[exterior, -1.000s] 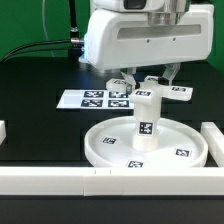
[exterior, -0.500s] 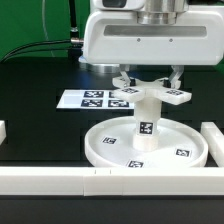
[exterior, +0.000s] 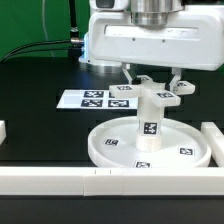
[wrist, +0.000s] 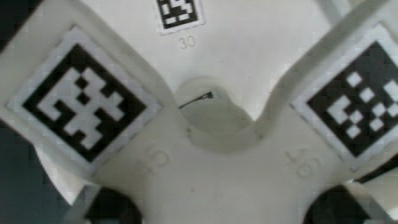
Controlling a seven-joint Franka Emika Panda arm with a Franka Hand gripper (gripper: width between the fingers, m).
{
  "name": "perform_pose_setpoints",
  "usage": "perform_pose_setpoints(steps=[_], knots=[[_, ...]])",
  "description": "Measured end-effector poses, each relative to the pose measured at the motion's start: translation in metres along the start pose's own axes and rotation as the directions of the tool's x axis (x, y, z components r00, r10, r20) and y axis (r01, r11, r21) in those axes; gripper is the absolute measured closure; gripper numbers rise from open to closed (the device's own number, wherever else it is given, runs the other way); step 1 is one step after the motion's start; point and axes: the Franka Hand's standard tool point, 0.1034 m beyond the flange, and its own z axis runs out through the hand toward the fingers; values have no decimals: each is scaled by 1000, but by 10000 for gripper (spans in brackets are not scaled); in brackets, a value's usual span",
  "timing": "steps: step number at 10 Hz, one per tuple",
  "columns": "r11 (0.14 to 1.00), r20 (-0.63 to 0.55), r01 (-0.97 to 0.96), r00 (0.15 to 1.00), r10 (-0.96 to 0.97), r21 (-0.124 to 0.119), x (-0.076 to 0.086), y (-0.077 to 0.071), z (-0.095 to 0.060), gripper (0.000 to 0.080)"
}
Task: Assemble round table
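Exterior view, left to right:

- marker board (exterior: 103, 98) seen flat on black table (exterior: 40, 100), behind disc
- round disc (exterior: 105, 147) parked between white border bars (exterior: 60, 179), post (exterior: 149, 118) stood upright at its centre
- cross-shaped foot (exterior: 160, 87) seated on post top, directly under gripper (exterior: 151, 78)
- fingers spread either side of foot; actual grip can't be told
- wrist view filled by tagged foot arms (wrist: 86, 95)

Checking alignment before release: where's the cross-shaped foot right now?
In the exterior view the cross-shaped foot sits centre-right, held in the tool at the top of the upright post, which stands in the round disc; the marker board lies behind.
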Motion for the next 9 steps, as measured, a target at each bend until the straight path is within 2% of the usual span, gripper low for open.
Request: perform_pose_setpoints(steps=[3,5,7,8,9], knots=[[985,3,-173,985,173,3,0,0,0,357],[921,19,-389,921,389,26,2,1,0,357],[797,35,-601,799,600,57,4,0,0,357],[755,40,-653,757,652,64,3,0,0,357],[678,44,-732,681,731,65,3,-1,0,357]])
